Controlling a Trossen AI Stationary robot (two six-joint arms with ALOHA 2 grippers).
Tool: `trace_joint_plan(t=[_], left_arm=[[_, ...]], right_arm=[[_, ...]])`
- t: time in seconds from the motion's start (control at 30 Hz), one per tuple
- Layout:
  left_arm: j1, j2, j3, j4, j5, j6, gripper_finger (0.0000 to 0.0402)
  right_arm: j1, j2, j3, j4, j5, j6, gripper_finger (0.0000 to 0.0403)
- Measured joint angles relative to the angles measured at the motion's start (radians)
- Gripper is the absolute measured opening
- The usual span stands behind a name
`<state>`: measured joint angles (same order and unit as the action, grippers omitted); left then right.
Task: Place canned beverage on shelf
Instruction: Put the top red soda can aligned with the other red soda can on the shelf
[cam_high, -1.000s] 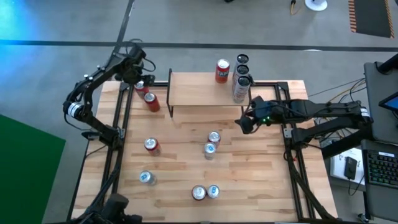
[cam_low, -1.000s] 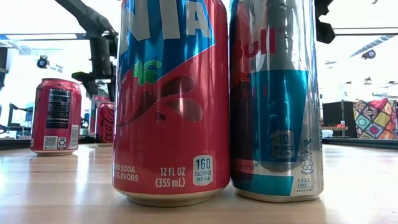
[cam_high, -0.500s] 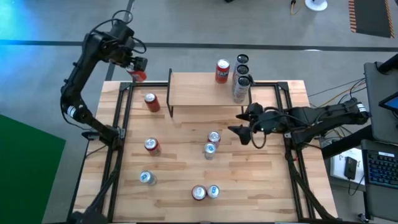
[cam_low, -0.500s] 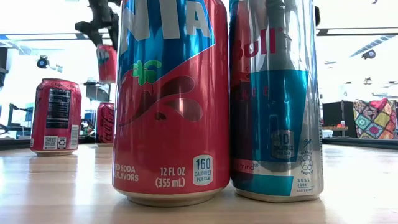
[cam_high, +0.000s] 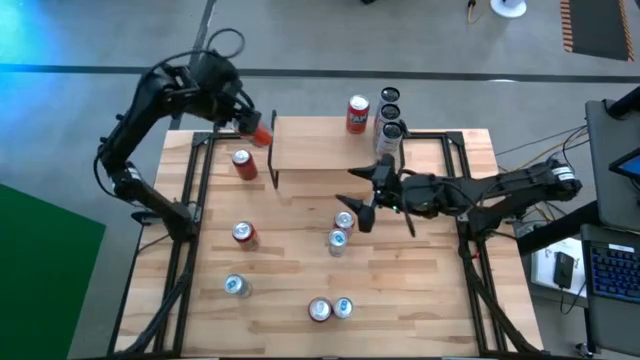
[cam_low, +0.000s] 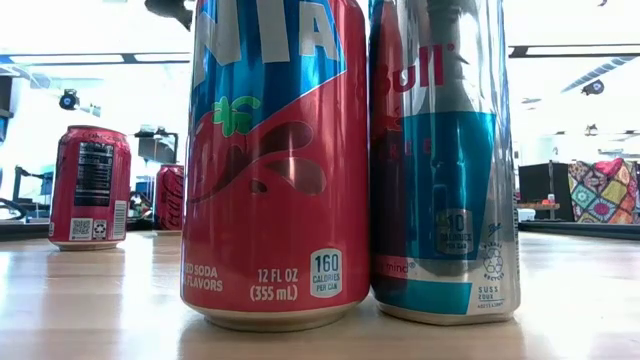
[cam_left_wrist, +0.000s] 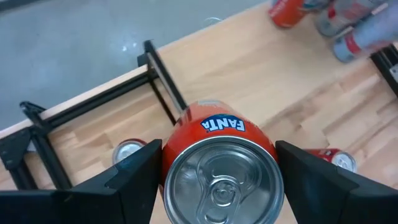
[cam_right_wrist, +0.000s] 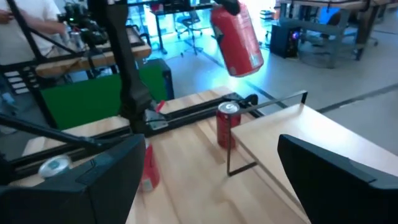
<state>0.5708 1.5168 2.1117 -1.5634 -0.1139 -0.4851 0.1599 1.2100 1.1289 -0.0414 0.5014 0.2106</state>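
Observation:
My left gripper (cam_high: 258, 130) holds an orange-red Fanta can (cam_left_wrist: 219, 163) in the air by the left end of the shelf (cam_high: 320, 148), a light-wood plank on thin black legs. The right wrist view shows that can (cam_right_wrist: 236, 36) hanging high over the table. A red can (cam_high: 358, 115) and three slim cans (cam_high: 389, 135) stand at the shelf's right end. My right gripper (cam_high: 361, 198) hovers open in front of the shelf, pointing toward the table's left, with nothing between its fingers. My left gripper pinches the Fanta can's side wall just below the top rim (cam_left_wrist: 171, 163) between its two fingers (cam_left_wrist: 134, 180), one on each side. The fingers slant down from above. The can hangs clear of table and shelf, lid up, a little tilted.
A red can (cam_high: 241, 163) stands on the table left of the shelf. Several more cans (cam_high: 340, 232) stand on the slatted tabletop in front of it. A Fanta can (cam_low: 275, 160) and a Red Bull can (cam_low: 445, 160) fill the low view. Black frame rails (cam_high: 190, 180) line both table sides.
My left gripper has lifted the Fanta can off the table's far left corner, risen high, then swung right toward the shelf's left end. My right gripper has moved toward the table's left, in front of the shelf, and tipped up from pointing down to about level, staying open.

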Motion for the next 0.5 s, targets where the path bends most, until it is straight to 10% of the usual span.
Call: trace_joint_plan(t=[0.5], left_arm=[[-0.205, 0.039, 0.000, 0.071, -0.062, -0.144, 0.0269]], right_arm=[[-0.005, 0.015, 0.034, -0.042, -0.013, 0.005, 0.0354]])
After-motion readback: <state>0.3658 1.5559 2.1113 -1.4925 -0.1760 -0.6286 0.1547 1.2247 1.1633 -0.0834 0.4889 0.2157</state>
